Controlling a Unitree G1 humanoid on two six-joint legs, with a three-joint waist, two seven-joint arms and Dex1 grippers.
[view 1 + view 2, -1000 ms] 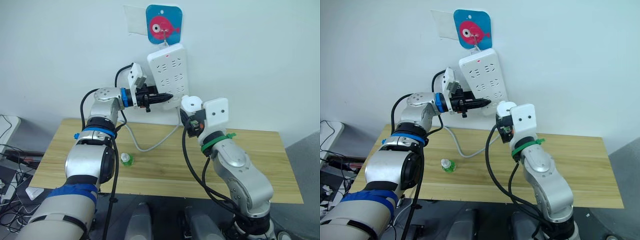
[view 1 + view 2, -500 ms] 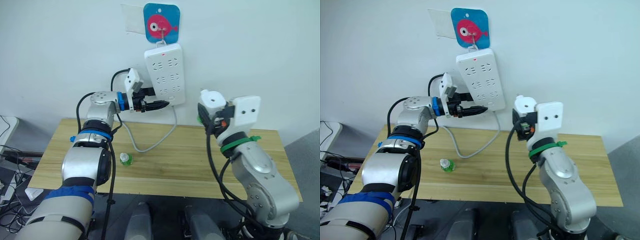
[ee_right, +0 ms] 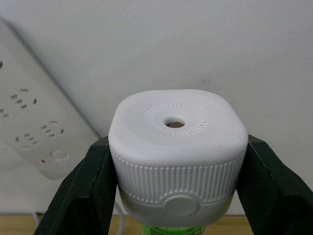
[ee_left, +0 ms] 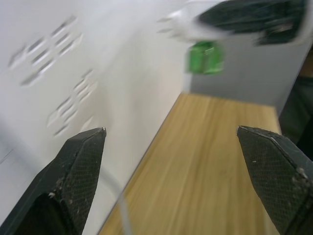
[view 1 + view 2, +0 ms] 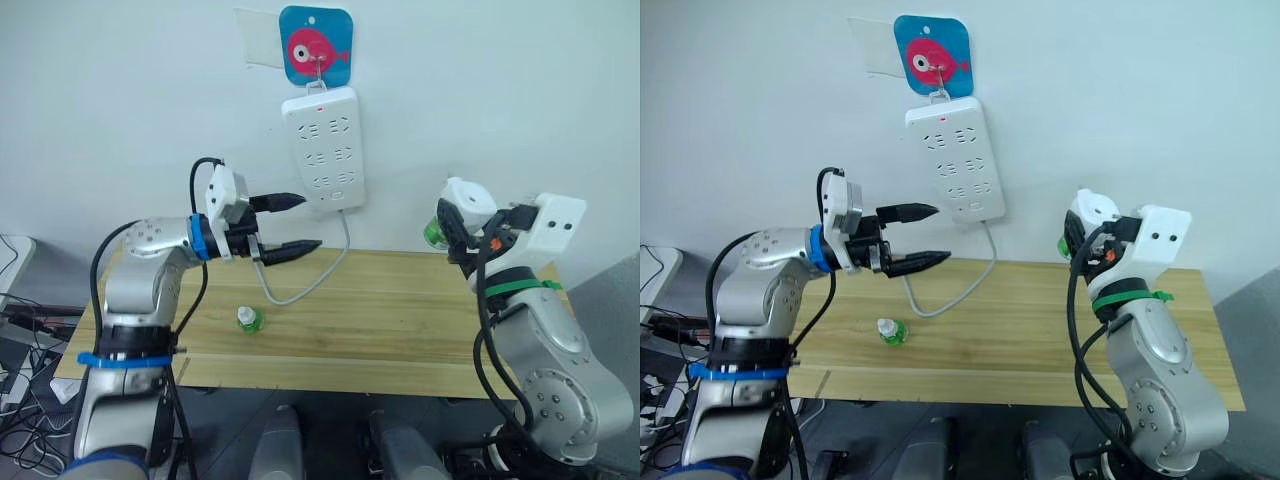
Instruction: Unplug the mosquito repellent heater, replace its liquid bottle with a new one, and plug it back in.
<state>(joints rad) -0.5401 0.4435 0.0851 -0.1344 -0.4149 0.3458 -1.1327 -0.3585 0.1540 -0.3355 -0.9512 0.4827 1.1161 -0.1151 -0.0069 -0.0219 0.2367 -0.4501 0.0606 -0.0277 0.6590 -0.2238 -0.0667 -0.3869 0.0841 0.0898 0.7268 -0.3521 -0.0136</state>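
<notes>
The mosquito repellent heater (image 3: pixel 177 156) is held unplugged in the right tool (image 5: pixel 462 222), raised above the right end of the wooden surface (image 5: pixel 400 320).

The heater is clamped between the right tool's two black fingers (image 3: pixel 80 196), and the green liquid bottle (image 5: pixel 434 232) is seen fitted beneath it, clear of the white power strip (image 5: pixel 322 148) hung on the wall under a blue fish sign (image 5: pixel 315 46). The left tool (image 5: pixel 290 223) is spread wide with nothing between its fingers, and is held in the air just beside the strip's lower left corner, above the strip's trailing cable (image 5: pixel 300 290). The new one (image 5: pixel 248 319), capped in white, is stood upright on the surface near its left front, well apart from both tools.
</notes>
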